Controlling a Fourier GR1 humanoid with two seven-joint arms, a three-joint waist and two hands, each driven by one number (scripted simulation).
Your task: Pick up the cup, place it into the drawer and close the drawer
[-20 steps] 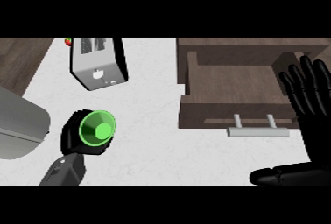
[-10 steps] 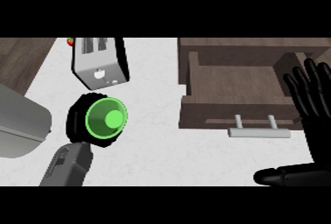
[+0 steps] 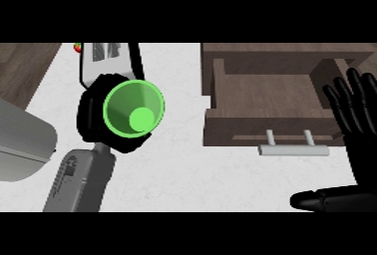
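Since earlier frame, left hand rises with green cup, fingers curled round it, mouth toward camera, above table. Open drawer lies to cup's right. Right hand rests open beside drawer.

The cup looks smooth green plastic; the drawer matt dark wood, its handle brushed metal; the counter pale speckled stone.
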